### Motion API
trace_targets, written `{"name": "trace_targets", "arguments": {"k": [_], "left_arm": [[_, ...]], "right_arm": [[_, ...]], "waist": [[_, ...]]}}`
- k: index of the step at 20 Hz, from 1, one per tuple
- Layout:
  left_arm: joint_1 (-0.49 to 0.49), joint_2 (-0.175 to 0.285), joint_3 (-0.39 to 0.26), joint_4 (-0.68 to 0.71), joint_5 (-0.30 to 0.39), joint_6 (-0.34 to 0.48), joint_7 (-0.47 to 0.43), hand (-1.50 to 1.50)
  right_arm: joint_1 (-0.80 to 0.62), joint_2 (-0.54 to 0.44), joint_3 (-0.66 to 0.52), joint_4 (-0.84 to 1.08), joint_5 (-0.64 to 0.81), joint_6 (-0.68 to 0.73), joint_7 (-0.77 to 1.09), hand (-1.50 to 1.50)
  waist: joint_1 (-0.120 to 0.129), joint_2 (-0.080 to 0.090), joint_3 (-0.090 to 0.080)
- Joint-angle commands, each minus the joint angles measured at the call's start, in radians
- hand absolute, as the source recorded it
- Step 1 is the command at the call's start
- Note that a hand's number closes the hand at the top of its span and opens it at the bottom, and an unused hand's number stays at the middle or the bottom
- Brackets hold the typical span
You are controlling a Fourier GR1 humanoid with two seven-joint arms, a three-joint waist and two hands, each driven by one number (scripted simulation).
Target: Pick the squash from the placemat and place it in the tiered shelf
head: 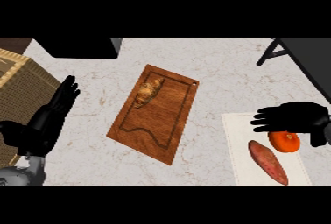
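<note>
A small round orange squash [285, 141] lies on the white placemat [241, 148] at the right. My right hand [294, 117] hovers just above it, fingers pointing left and slightly curled, thumb down at the right of the squash; the fingers are not closed round it. A long reddish sweet potato [268, 162] lies on the same placemat, nearer to me. The dark tiered shelf [309, 61] shows at the upper right corner. At the left edge my left hand [48, 118] rests open, fingers up.
A wooden cutting board [165, 118] with a croissant [147, 92] on its far end lies at the middle of the marble counter. A woven basket [16, 83] stands at the far left, a dark box [77, 47] at the back.
</note>
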Motion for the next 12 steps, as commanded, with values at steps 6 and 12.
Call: {"name": "trace_targets", "arguments": {"k": [6, 12], "left_arm": [[0.017, -0.004, 0.025, -0.046, -0.019, -0.022, 0.045, 0.0], [0.011, -0.037, 0.018, -0.029, -0.048, -0.028, 0.03, 0.0]], "right_arm": [[-0.061, 0.094, 0.014, 0.268, 0.089, -0.104, -0.195, -1.5], [-0.108, 0.18, 0.012, 0.368, 0.107, -0.113, -0.19, -1.5]], "waist": [[-0.001, 0.0, 0.0], [-0.001, 0.002, 0.0]]}}
